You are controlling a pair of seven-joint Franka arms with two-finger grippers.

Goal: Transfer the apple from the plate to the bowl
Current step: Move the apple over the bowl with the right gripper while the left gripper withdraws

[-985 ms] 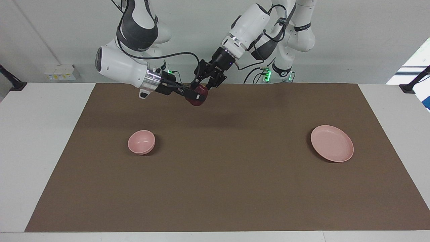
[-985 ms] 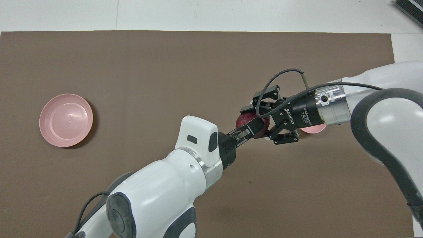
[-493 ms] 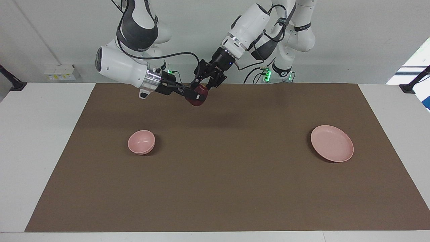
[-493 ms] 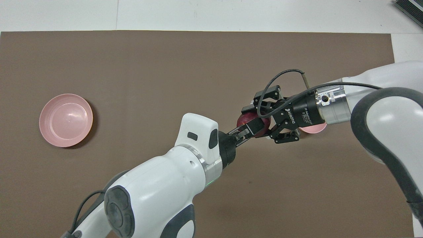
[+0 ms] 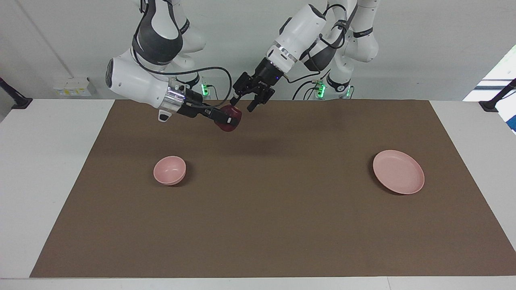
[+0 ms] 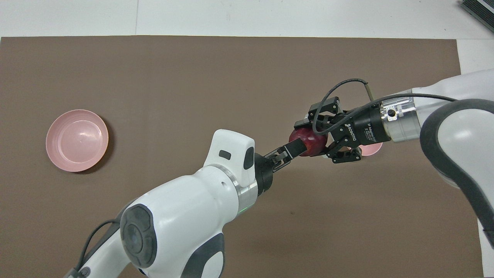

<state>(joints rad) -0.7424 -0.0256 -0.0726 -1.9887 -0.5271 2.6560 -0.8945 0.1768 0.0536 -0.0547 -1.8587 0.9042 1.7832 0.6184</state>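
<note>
A: Facing view: where is the apple [image 5: 228, 118] seen?
B: Gripped by the right gripper [image 5: 225, 119], over the surface [image 5: 258, 225].
A: The left gripper [image 5: 244, 103]?
B: Spread open, beside it.

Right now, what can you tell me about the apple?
The apple is small, round and dark red, with a smooth, shiny skin. It hangs in the air over the brown mat, pinched in the right claw. The left claw is open just beside it. It is in neither the bowl nor the plate.
</note>
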